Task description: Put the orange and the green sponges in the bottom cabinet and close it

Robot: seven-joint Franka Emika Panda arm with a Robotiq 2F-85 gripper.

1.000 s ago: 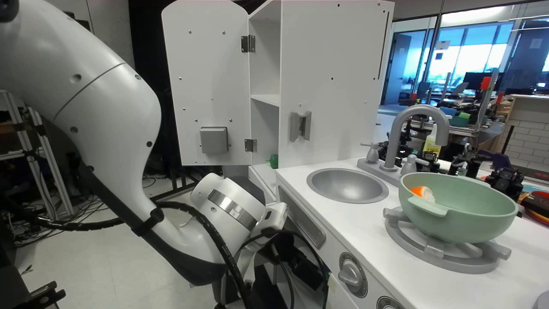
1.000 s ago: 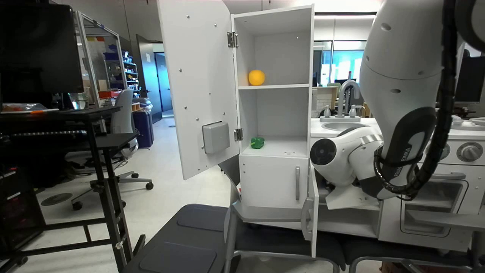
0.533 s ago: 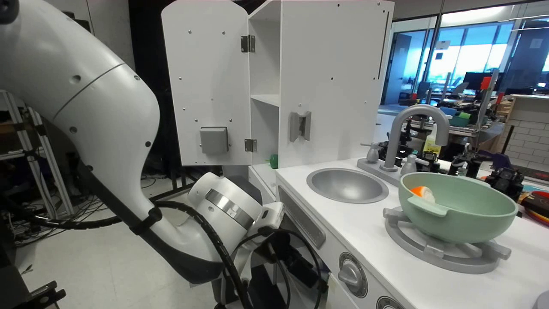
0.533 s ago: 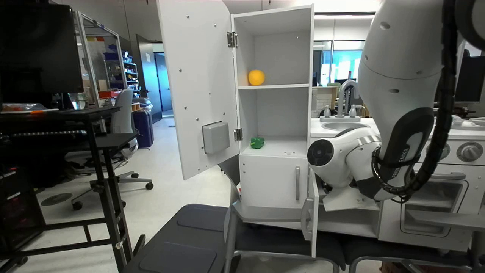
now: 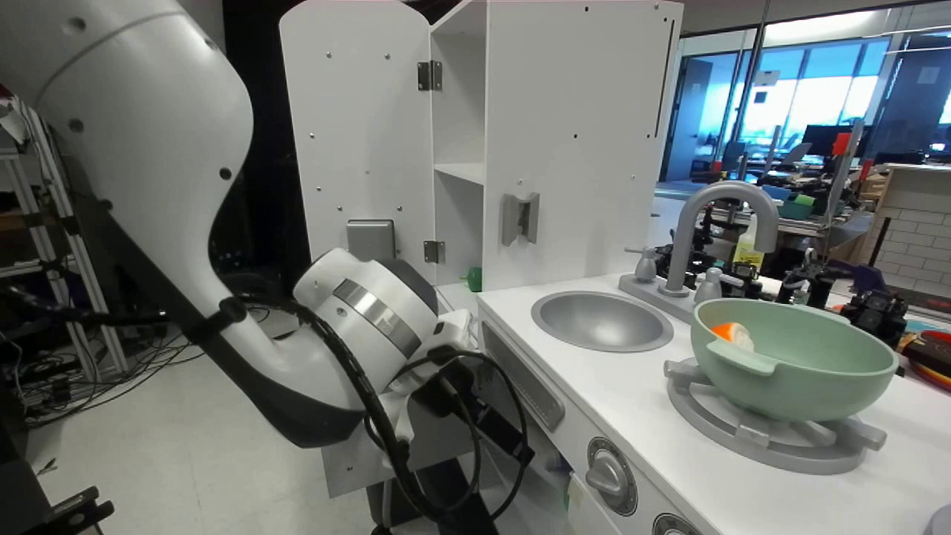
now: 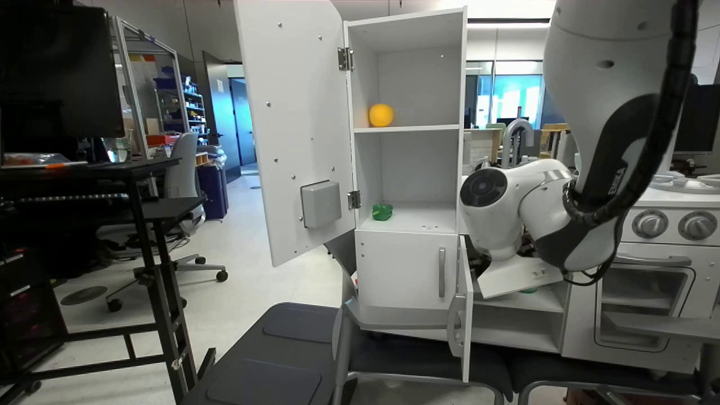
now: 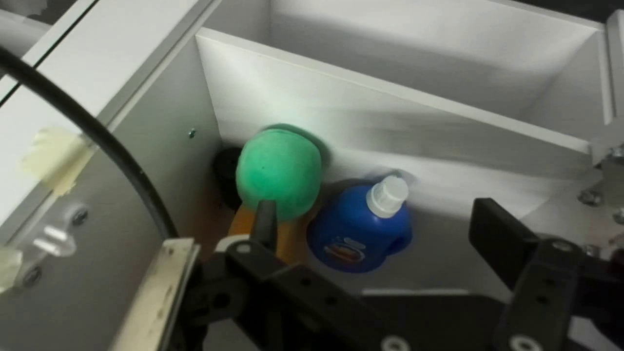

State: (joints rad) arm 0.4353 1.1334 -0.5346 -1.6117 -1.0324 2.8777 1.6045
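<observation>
The claw [image 7: 374, 202], spread wide, at the open bottom cabinet [image 6: 514, 326]

The white robot arm [image 5: 171, 126] comes down steeply in front of the counter [image 5: 624, 386], then bends sharply at the wrist [image 5: 364, 319], with the claw lower than the counter's top. The claw is unclenched, its fingers [image 7: 265, 226] far apart.

The green ball [image 7: 279, 170] lies inside the cabinet, near a white board [image 7: 390, 92]; in the wrist view one finger crosses in front of its edge, though I can't tell whether they touch. Beside it shows an orange form [image 7: 242, 222], mostly covered, so I can't say whether it is the orange sponge.

On the arm I can make out the letters [image 6: 617, 183] EMIKA. A blue bottle [image 7: 353, 219] with a white cap [image 7: 388, 195] shows between the fingers; its label [image 7: 346, 252] is too blurred to read.

In an exterior view the cabinet's door [image 6: 466, 368] is swung out, edge-on, just left of the wrist. The tall cupboard [image 6: 419, 79] stands open too, a yellow-orange ball [image 6: 381, 115] on its upper shelf [image 6: 410, 129] and a green pepper [image 6: 382, 211] below. On the counter, near the sink [image 5: 602, 323], a mint-green bowl [image 5: 795, 379] sits on a grey burner ring [image 5: 787, 461], an orange-and-white piece [image 5: 734, 336] inside.
</observation>
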